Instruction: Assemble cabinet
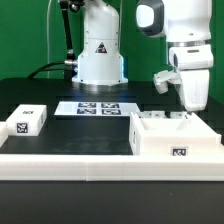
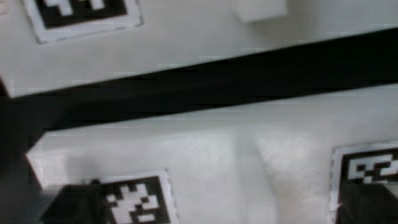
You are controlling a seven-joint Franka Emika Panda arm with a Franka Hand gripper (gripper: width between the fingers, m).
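End effector [image 1: 190, 106] over white part behind cabinet, exterior view's right.

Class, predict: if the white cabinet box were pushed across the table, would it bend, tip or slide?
The cabinet looks like rigid plastic, so probably stiff. Low and broad, it would likely slide, not tip. Open hollow compartments suggest it is light for its size.

Bright even overhead light, green backdrop, exterior view sharp, wrist view blurred
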